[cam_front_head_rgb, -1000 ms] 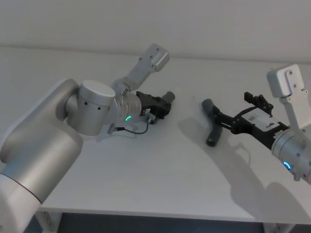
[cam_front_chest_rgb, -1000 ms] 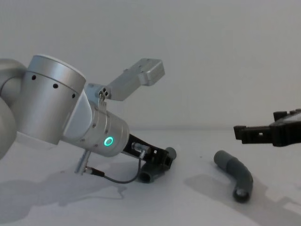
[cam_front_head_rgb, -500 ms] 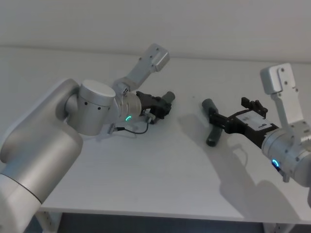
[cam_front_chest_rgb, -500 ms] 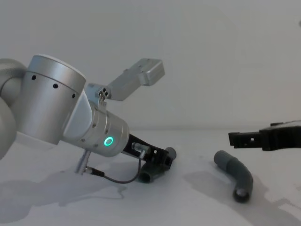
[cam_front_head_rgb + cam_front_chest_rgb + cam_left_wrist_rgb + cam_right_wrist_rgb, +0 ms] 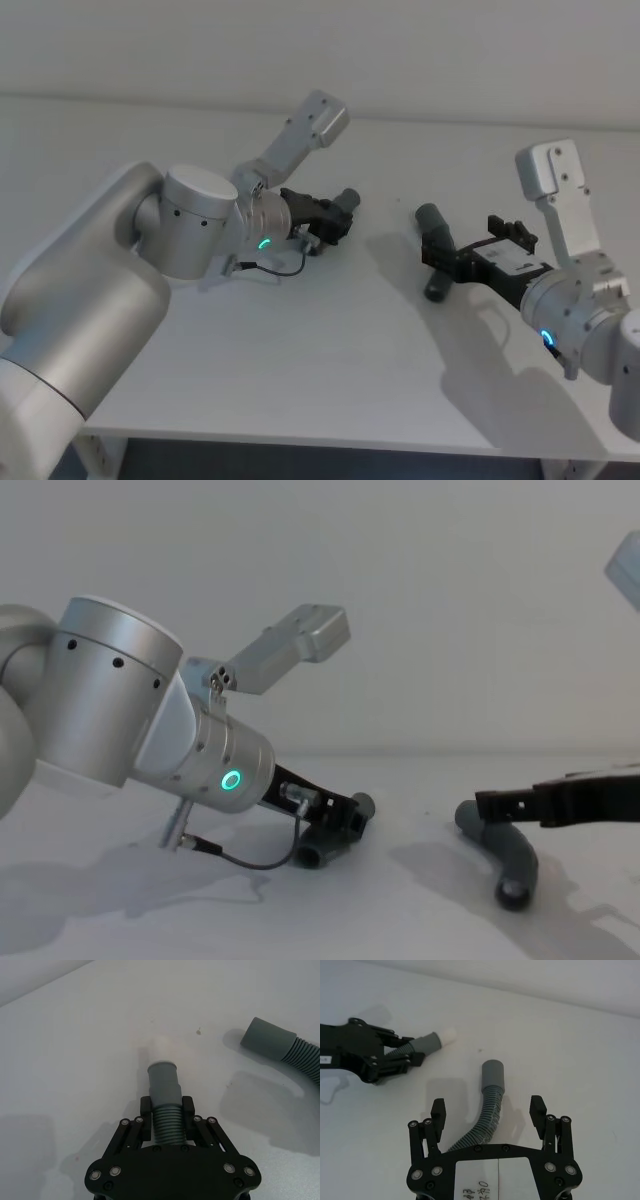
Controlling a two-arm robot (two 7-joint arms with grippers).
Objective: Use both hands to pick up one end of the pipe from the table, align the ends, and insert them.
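My left gripper (image 5: 325, 216) is shut on the ribbed body of one dark grey pipe piece (image 5: 164, 1091), low over the white table (image 5: 330, 350). Its smooth cuff sticks out past the fingers. The second pipe piece (image 5: 437, 232) lies bent on the table to the right, its grey cuff end (image 5: 493, 1075) pointing away from me. My right gripper (image 5: 488, 1107) hangs open over this piece, one finger on each side of the ribbed part, without touching it. In the chest view the right gripper (image 5: 500, 805) is level with that cuff.
The table is bare apart from the two pipe pieces, with wide free room toward the front edge (image 5: 300, 430). A plain white wall (image 5: 450, 600) stands behind. A thin black cable (image 5: 255, 860) loops under the left wrist.
The right gripper has come down and moved left over the lying pipe piece, still open. The left arm and its pipe piece have not moved.
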